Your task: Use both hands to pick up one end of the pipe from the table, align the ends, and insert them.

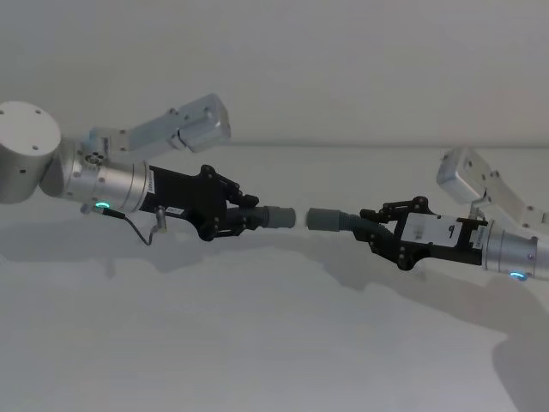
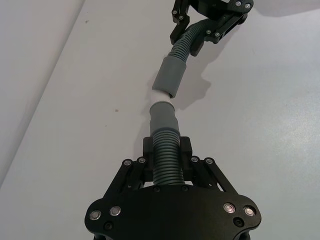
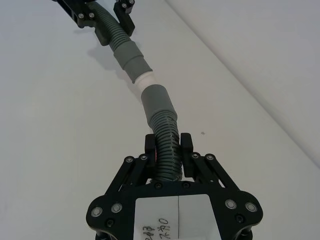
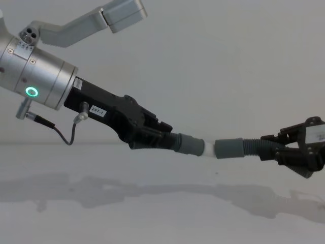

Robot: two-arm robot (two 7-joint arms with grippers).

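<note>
Both grippers hold the pipe pieces in the air above the white table. My left gripper is shut on the ribbed part of the left pipe piece. That piece's grey cuff ends in a whitish tip. My right gripper is shut on the ribbed part of the right pipe piece, whose grey cuff faces the left one. The two ends are nearly in line, and the whitish tip reaches the mouth of the right cuff. How far it sits inside is hidden.
Under both arms the table carries just their soft shadows. A plain pale wall rises behind the table's far edge.
</note>
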